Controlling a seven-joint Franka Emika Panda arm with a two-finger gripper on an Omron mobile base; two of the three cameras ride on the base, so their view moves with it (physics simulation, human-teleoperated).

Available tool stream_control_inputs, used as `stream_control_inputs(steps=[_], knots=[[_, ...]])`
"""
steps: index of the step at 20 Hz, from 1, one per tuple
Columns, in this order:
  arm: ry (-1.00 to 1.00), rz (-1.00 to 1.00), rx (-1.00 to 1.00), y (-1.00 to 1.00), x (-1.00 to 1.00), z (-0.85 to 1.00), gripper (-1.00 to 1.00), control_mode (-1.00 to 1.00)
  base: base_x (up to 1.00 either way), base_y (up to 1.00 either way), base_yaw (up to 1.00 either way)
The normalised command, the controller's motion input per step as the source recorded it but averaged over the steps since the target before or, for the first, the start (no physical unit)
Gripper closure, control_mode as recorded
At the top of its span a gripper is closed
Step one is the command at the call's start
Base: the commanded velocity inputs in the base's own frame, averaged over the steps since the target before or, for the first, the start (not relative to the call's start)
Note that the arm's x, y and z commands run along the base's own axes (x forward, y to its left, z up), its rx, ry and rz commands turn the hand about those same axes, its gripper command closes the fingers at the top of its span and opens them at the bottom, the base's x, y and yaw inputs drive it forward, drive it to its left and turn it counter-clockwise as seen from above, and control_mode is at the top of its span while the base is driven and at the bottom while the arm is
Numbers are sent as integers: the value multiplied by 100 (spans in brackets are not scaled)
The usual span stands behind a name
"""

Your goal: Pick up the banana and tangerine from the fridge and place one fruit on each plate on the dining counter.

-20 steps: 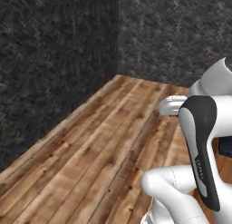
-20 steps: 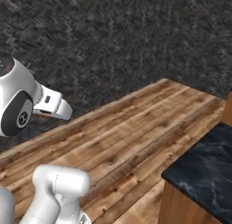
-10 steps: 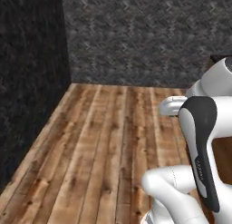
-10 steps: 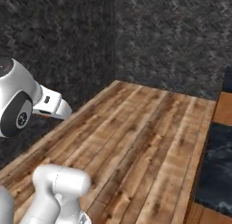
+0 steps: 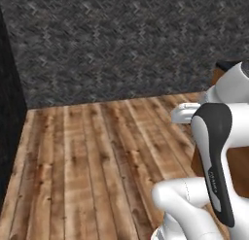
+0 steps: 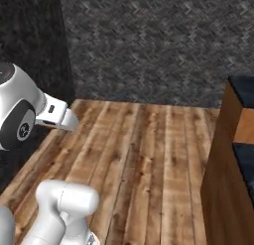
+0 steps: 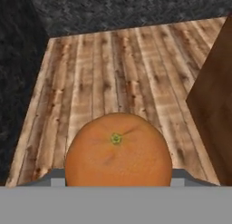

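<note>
The tangerine, a round bright-orange fruit with a small green stem spot, sits low in the hand view right in front of the camera. My gripper is shut on it, and the fruit hides most of the fingers. The dining counter shows its reddish-brown wood front at the right of the right base view, with the dark top above it. The same counter stands at the right edge of the hand view. The banana, the fridge and the plates are out of view.
A wooden plank floor stretches ahead to a dark grey stone wall. A darker wall closes the left side. My white arm rises at the lower right of the left base view.
The whole scene has swung across both base views, so the base has turned. The wall corner slid left and the dining counter's end came further into view at right. The arm's pose is unchanged.
</note>
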Motion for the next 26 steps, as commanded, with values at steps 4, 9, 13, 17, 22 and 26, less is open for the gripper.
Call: stream_control_inputs(steps=[4,9,13,17,22,26], knots=[[0,0,0,0,0,0,100,100,100,73,-48],[0,0,0,0,0,0,100,100,100,73,-50],[0,0,0,0,0,0,100,100,100,74,-51],[0,0,0,0,0,0,100,100,100,74,-51],[0,0,0,0,0,0,100,100,100,73,-50],[0,0,0,0,0,0,100,100,100,71,-49]])
